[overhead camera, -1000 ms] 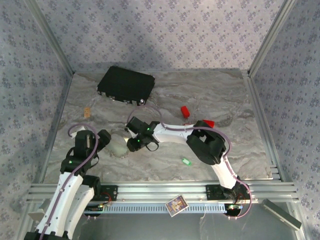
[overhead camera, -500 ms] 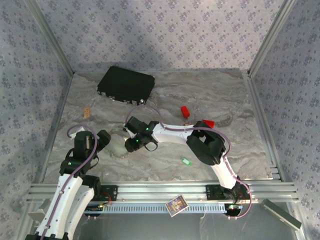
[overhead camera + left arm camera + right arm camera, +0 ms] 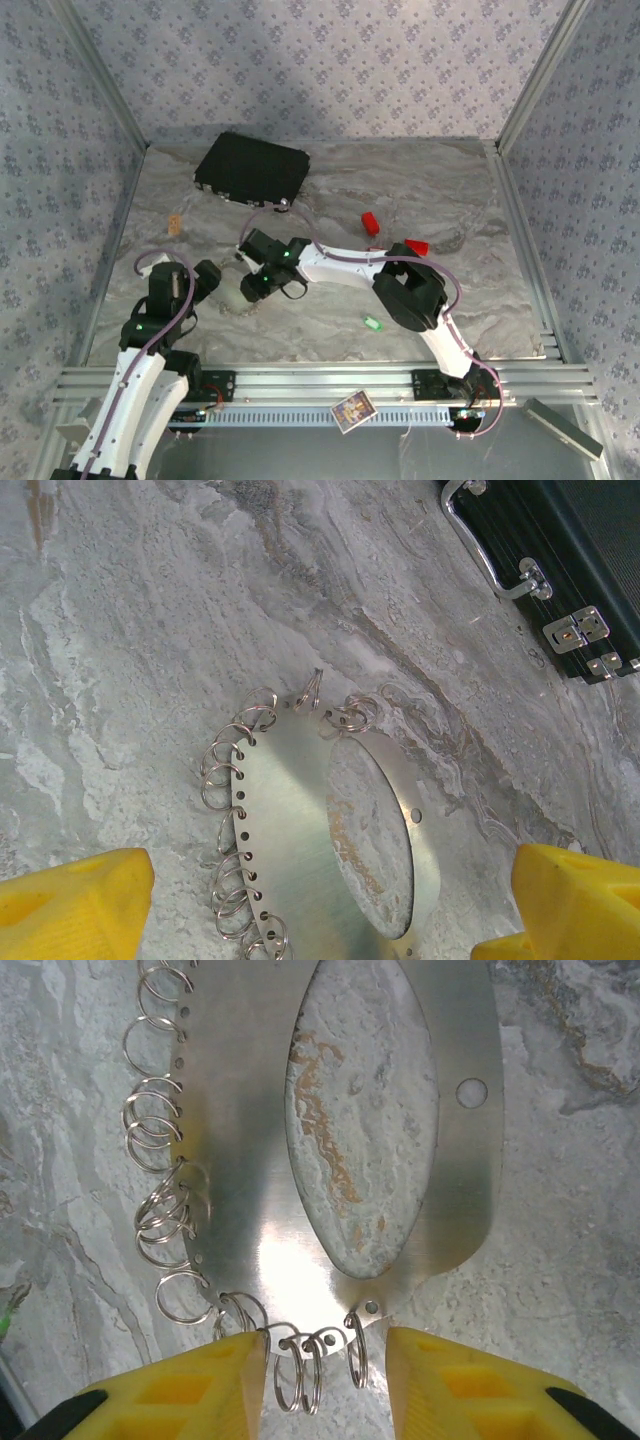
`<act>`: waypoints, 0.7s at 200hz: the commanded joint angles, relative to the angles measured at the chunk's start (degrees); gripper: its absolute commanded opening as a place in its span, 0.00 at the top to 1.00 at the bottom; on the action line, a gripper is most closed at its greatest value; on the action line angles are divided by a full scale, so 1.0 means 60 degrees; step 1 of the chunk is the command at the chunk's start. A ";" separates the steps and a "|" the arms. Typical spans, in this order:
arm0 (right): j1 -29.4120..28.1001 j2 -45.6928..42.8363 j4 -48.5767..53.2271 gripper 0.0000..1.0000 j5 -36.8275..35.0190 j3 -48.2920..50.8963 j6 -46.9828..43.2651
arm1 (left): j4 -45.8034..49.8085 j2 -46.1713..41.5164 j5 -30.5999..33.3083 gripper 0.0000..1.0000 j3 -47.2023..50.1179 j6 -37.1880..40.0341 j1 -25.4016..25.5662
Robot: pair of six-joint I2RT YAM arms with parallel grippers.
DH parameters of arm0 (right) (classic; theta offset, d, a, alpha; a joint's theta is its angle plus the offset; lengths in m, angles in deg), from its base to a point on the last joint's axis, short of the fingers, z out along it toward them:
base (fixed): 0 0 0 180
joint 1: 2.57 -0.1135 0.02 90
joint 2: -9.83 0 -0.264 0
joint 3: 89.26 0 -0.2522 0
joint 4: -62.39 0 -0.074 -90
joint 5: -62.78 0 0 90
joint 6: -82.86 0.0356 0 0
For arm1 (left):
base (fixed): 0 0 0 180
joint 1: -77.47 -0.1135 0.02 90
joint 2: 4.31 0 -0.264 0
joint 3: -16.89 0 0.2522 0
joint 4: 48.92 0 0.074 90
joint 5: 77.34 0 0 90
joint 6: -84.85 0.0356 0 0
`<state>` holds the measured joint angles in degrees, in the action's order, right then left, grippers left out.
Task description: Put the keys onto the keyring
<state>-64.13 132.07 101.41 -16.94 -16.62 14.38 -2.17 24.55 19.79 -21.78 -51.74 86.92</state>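
Keyring (image 3: 230,293): flat on the table (image 3: 450,200), at the near left between the two grippers. In the wrist views it is a pale metal plate (image 3: 290,840) with an oval cut-out. Small silvery split rings hang through holes along one long edge and around one end.
Left gripper (image 3: 207,281): just left of the keyring, jaws wide apart. Its wrist view (image 3: 320,925) has one yellow fingertip (image 3: 70,895) on each side of the plate, both clear of it. Nothing is held.
Right gripper (image 3: 250,288): at the keyring's right side. In its wrist view (image 3: 327,1390) the jaws stand partly apart, straddling the ring-hung end of the plate (image 3: 240,1110). A few split rings lie in the gap. One yellow finger (image 3: 190,1390) is beside the outermost ring; I cannot tell whether they touch. No clamp on the plate is visible.
Green key (image 3: 372,322): lies alone on the table, well to the right of the keyring and slightly nearer the arm bases.
Red blocks: two on the table, well to the right of the keyring and farther back, one (image 3: 370,222) beyond the other (image 3: 416,247).
Black case (image 3: 252,170): closed, behind the keyring towards the back wall; its handle and latches face the keyring (image 3: 560,550).
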 commanded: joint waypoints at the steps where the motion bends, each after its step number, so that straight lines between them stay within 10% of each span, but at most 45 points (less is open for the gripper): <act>1: -0.0041 0.0409 0.0646 0.64 -0.0218 -0.0323 -0.0071 | 0.0018 -0.0064 0.0099 0.08 -0.0082 0.0131 0.0037; 140: -0.0059 0.0894 0.0991 0.79 0.0047 -0.0697 -0.0144 | 0.0049 -0.0067 0.0013 0.09 -0.0126 0.0100 0.0039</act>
<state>-64.11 135.46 105.08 -17.49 -19.09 14.18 -2.17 24.55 19.77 -21.78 -51.74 86.92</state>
